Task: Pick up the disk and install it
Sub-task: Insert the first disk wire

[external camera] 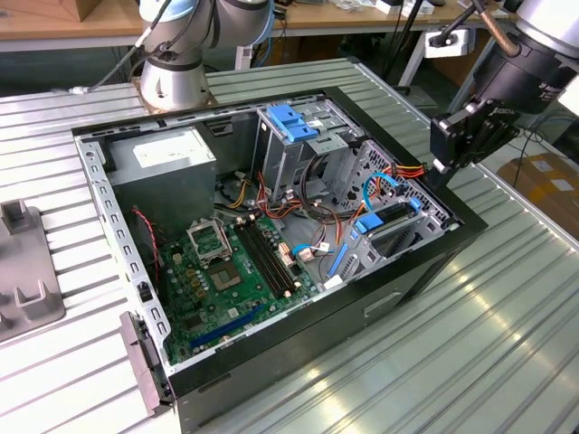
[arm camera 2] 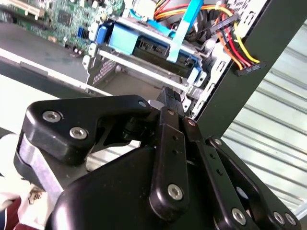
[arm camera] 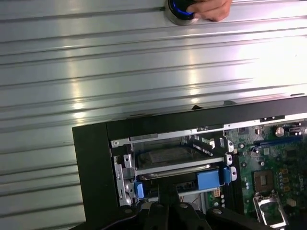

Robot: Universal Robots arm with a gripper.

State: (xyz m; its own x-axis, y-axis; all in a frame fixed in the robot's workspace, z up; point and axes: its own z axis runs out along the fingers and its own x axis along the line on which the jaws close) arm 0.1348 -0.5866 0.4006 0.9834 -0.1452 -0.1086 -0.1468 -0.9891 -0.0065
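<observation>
exterior view: end effector [external camera: 463,136] above the case's [external camera: 425,262] corner, fingers together, empty; disk [external camera: 384,224] seated in the drive bay; first wrist view adds a fingertip [arm camera: 211,8] on a blue-lit button [arm camera: 181,9], cut off; disk [arm camera 2: 144,40] partly hidden by cables [arm camera 2: 225,28].

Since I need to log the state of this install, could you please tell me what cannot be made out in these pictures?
- Black claw: in the exterior view it hangs beside the black computer case; that it is shut can be told from the second wrist view.
- Grey hard drive with blue plastic rails: in the second wrist view a flat blue cable crosses it, so whether it is fully seated is unclear.
- Hand: cut off by the first wrist view's edge.
</observation>
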